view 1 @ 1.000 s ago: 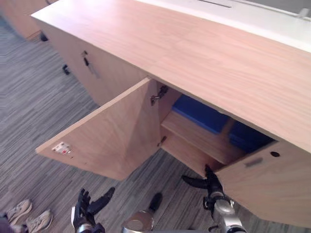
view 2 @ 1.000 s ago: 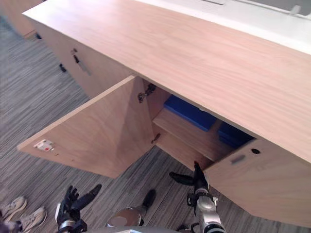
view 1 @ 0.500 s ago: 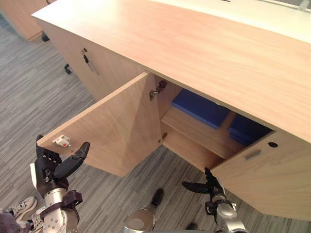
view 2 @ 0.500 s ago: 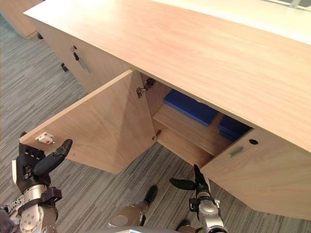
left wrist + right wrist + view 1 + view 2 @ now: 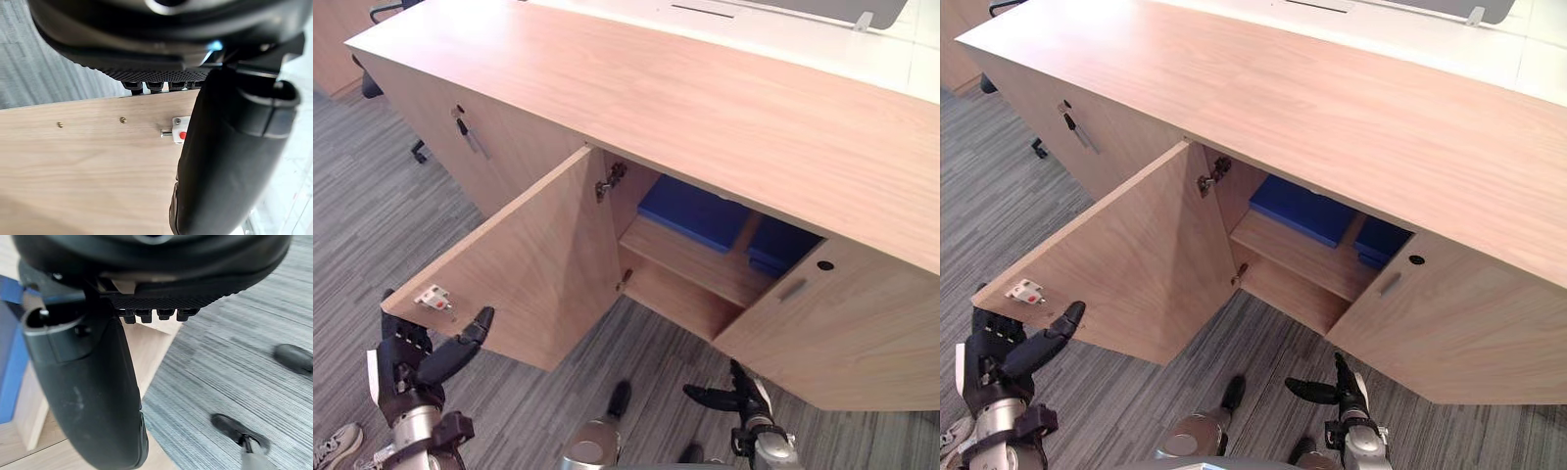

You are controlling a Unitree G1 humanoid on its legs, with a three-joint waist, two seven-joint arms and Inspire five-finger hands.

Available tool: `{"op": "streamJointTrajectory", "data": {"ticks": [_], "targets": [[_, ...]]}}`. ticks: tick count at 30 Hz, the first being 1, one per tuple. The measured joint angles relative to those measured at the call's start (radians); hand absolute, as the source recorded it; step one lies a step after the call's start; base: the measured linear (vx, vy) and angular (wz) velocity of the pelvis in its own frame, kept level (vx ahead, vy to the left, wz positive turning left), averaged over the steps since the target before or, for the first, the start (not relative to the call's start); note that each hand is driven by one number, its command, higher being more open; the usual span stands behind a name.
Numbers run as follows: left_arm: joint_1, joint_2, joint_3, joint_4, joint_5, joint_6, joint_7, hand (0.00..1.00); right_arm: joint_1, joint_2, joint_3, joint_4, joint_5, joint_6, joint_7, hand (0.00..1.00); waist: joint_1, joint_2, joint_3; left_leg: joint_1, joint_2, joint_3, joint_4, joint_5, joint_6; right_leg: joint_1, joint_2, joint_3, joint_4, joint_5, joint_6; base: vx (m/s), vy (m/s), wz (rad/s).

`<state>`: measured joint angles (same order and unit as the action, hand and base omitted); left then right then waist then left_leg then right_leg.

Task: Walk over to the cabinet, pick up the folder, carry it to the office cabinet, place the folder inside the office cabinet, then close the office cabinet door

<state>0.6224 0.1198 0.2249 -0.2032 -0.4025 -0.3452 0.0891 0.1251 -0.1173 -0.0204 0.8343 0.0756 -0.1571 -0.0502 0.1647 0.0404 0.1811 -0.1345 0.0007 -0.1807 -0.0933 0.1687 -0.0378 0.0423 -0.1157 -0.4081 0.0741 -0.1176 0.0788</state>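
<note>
Flat blue folders [image 5: 693, 211] on wood-grain shelf [image 5: 690, 262]; left hand [image 5: 408, 357], right hand [image 5: 742, 399] spread, empty

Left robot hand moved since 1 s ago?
Yes. The left robot hand has risen toward the white latch on the open door, now just below it.

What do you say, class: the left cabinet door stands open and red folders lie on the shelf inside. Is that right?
Not quite. The folders on the shelf are blue, not red, as the left eye view shows. The left cabinet door does stand open.
</note>
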Motion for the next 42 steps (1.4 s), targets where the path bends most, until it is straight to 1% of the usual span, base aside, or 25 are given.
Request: {"op": "streamJointTrajectory", "data": {"ticks": [1,6,9,10,11,12,13,14,15,16,17,18,20,21,22,25,27,29,30,32,34,35,37,39,42], "targets": [[0.034,0.0,-0.043,0.0,-0.012,-0.011,-0.004,1.0,0.003,0.005,-0.001,0.0,-0.001,0.0,0.001,1.0,0.004,0.001,0.0,-0.006,0.0,0.016,0.0,0.002,-0.001,-0.018,-0.004,0.017,0.013,-0.001,0.002,-0.03,0.047,-0.1],[0.091,0.006,-0.123,0.003,-0.071,-0.025,-0.011,1.0,-0.028,0.003,0.007,0.0,-0.004,0.0,0.004,1.0,0.006,0.008,0.0,-0.044,0.012,0.077,0.001,0.007,-0.009,-0.098,-0.004,0.09,0.054,-0.001,0.002,-0.05,0.035,-0.26],[0.104,0.021,-0.18,0.027,-0.092,-0.039,-0.011,1.0,-0.049,-0.007,0.007,0.0,-0.011,-0.001,0.004,1.0,0.006,0.026,0.002,-0.067,0.014,0.126,0.002,0.004,-0.012,-0.151,-0.006,0.152,0.079,-0.001,0.002,-0.06,0.029,-0.23],[0.103,0.02,-0.196,0.043,-0.093,-0.046,-0.011,1.0,-0.055,-0.007,0.009,-0.001,-0.019,-0.001,0.004,1.0,0.001,0.018,0.007,-0.079,0.012,0.154,0.01,-0.001,-0.019,-0.169,-0.015,0.171,0.08,-0.001,0.002,-0.03,0.07,-0.26],[0.103,0.02,-0.22,0.082,-0.097,-0.047,-0.011,1.0,-0.071,-0.011,0.01,0.003,-0.029,-0.001,0.005,1.0,-0.019,0.02,0.009,-0.096,0.006,0.195,0.083,0.001,0.014,-0.197,-0.035,0.196,0.08,0.0,0.004,0.02,0.074,-0.28],[0.101,0.021,-0.231,0.1,-0.099,-0.043,-0.011,1.0,-0.076,-0.014,0.012,0.003,-0.03,0.0,0.005,1.0,-0.027,0.02,0.009,-0.091,0.004,0.202,0.105,-0.037,0.017,-0.208,-0.042,0.208,0.08,0.005,0.009,0.06,0.073,-0.3],[0.098,0.021,-0.246,0.124,-0.103,-0.041,-0.011,1.0,-0.086,-0.023,0.016,-0.001,-0.03,-0.001,0.004,1.0,-0.047,0.025,0.011,-0.081,0.003,0.226,0.076,-0.059,0.003,-0.224,-0.043,0.236,0.079,0.012,0.014,0.04,0.068,-0.19],[0.07,0.044,-0.283,0.147,-0.104,-0.026,-0.02,1.0,-0.096,-0.031,0.016,-0.002,-0.03,0.0,0.004,1.0,-0.069,0.035,0.015,-0.063,-0.009,0.263,0.009,-0.055,-0.01,-0.245,-0.044,0.28,0.079,0.022,0.004,-0.02,0.143,0.04],[0.016,0.087,-0.333,0.193,-0.096,0.005,-0.029,1.0,-0.109,-0.029,0.018,-0.002,-0.03,0.001,0.004,1.0,-0.113,0.01,0.03,-0.082,-0.034,0.29,0.037,-0.092,-0.046,-0.267,-0.085,0.302,0.077,0.028,-0.011,-0.06,0.154,0.23],[-0.014,0.117,-0.37,0.203,-0.094,0.028,-0.03,1.0,-0.119,-0.034,0.022,-0.005,-0.03,0.0,0.004,1.0,-0.143,0.005,0.033,-0.144,-0.037,0.301,0.194,-0.109,0.021,-0.281,-0.099,0.307,0.079,0.029,-0.011,-0.06,0.132,-0.21],[-0.036,0.146,-0.433,0.208,-0.075,0.056,-0.056,1.0,-0.143,-0.051,0.042,-0.011,-0.031,0.002,0.012,1.0,-0.156,0.036,0.037,-0.16,0.014,0.302,0.349,-0.246,0.03,-0.303,-0.055,0.362,0.066,0.039,-0.002,-0.04,0.107,-1.08],[-0.057,0.189,-0.513,0.214,-0.028,0.061,-0.094,1.0,-0.171,-0.052,0.051,-0.025,-0.03,0.008,0.008,1.0,-0.158,0.042,0.068,-0.103,0.021,0.378,0.268,-0.247,0.023,-0.299,-0.045,0.425,0.035,0.073,-0.008,-0.05,0.111,-1.52],[-0.116,0.194,-0.58,0.218,-0.072,0.085,-0.148,1.0,-0.185,-0.058,0.068,-0.046,-0.03,0.007,0.013,1.0,-0.183,0.042,0.07,-0.064,0.021,0.461,0.199,-0.233,0.018,-0.33,-0.013,0.442,0.065,0.082,-0.003,-0.07,0.132,-1.3],[-0.154,0.195,-0.592,0.226,-0.093,0.1,-0.176,1.0,-0.186,-0.058,0.068,-0.05,-0.03,0.007,0.013,1.0,-0.19,0.041,0.071,-0.054,0.02,0.485,0.188,-0.231,0.014,-0.332,0.004,0.448,0.07,0.089,-0.004,-0.06,0.109,-1.15],[-0.254,0.198,-0.604,0.246,-0.129,0.12,-0.237,1.0,-0.186,-0.057,0.072,-0.06,-0.03,0.007,0.015,1.0,-0.214,0.018,0.073,-0.044,0.003,0.534,0.175,-0.227,0.009,-0.33,0.04,0.469,0.051,0.146,-0.026,-0.03,0.053,-0.96],[-0.428,0.184,-0.601,0.226,-0.119,0.119,-0.286,1.0,-0.196,-0.069,0.076,-0.074,-0.031,0.008,0.021,1.0,-0.254,0.012,0.083,-0.047,0.007,0.609,0.164,-0.229,0.008,-0.339,0.047,0.527,-0.027,0.21,-0.048,0.01,0.033,-0.91],[-0.532,0.167,-0.578,0.196,-0.081,0.114,-0.282,1.0,-0.189,-0.074,0.076,-0.075,-0.032,0.012,0.02,1.0,-0.281,0.012,0.083,-0.046,0.013,0.647,0.172,-0.236,0.01,-0.336,0.057,0.56,-0.074,0.254,-0.04,0.1,-0.015,-0.8],[-0.628,0.124,-0.504,0.216,-0.007,0.115,-0.191,1.0,-0.181,-0.072,0.072,-0.075,-0.031,0.018,0.015,1.0,-0.295,0.011,0.084,-0.047,0.026,0.646,0.219,-0.253,0.047,-0.325,0.073,0.601,-0.114,0.292,-0.035,0.17,-0.07,-0.96],[-0.65,0.116,-0.484,0.227,0.021,0.115,-0.157,1.0,-0.174,-0.072,0.071,-0.075,-0.031,0.018,0.013,1.0,-0.296,0.011,0.084,-0.041,0.032,0.639,0.22,-0.259,0.045,-0.324,0.077,0.605,-0.118,0.296,-0.035,0.14,-0.091,-0.79],[-0.779,0.089,-0.437,0.338,0.136,0.114,-0.052,1.0,-0.155,-0.066,0.064,-0.076,-0.031,0.018,0.004,1.0,-0.304,0.011,0.084,-0.023,0.039,0.607,0.212,-0.265,0.036,-0.315,0.086,0.61,-0.118,0.297,-0.034,0.1,-0.079,-0.28],[-0.857,0.076,-0.425,0.424,0.231,0.116,0.01,1.0,-0.146,-0.065,0.063,-0.076,-0.031,0.019,0.0,1.0,-0.305,0.011,0.084,-0.01,0.038,0.59,0.201,-0.264,0.034,-0.304,0.088,0.599,-0.117,0.297,-0.034,0.05,-0.058,0.15],[-0.906,0.066,-0.418,0.485,0.308,0.122,0.079,1.0,-0.145,-0.062,0.056,-0.077,-0.031,0.019,-0.005,1.0,-0.308,0.01,0.085,-0.003,0.034,0.579,0.2,-0.259,0.035,-0.293,0.082,0.589,-0.115,0.298,-0.034,-0.01,-0.024,0.23],[-0.954,0.064,-0.389,0.546,0.347,0.14,0.105,1.0,-0.149,-0.052,0.043,-0.079,-0.03,0.019,-0.01,1.0,-0.308,0.009,0.086,0.0,0.027,0.572,0.201,-0.257,0.038,-0.286,0.073,0.584,-0.116,0.3,-0.03,-0.07,-0.002,0.16],[-1.03,0.075,-0.357,0.593,0.353,0.187,0.141,1.0,-0.151,-0.034,0.044,-0.101,-0.03,0.018,-0.013,1.0,-0.319,0.005,0.088,-0.004,0.011,0.569,0.195,-0.258,0.036,-0.287,0.056,0.58,-0.126,0.306,-0.021,-0.12,0.009,0.06],[-1.013,0.082,-0.362,0.565,0.353,0.189,0.145,1.0,-0.141,-0.026,0.042,-0.098,-0.029,0.022,-0.011,1.0,-0.321,0.005,0.088,0.003,-0.002,0.573,0.17,-0.243,0.034,-0.288,0.041,0.555,-0.135,0.296,-0.033,-0.07,0.005,-0.02]]}}
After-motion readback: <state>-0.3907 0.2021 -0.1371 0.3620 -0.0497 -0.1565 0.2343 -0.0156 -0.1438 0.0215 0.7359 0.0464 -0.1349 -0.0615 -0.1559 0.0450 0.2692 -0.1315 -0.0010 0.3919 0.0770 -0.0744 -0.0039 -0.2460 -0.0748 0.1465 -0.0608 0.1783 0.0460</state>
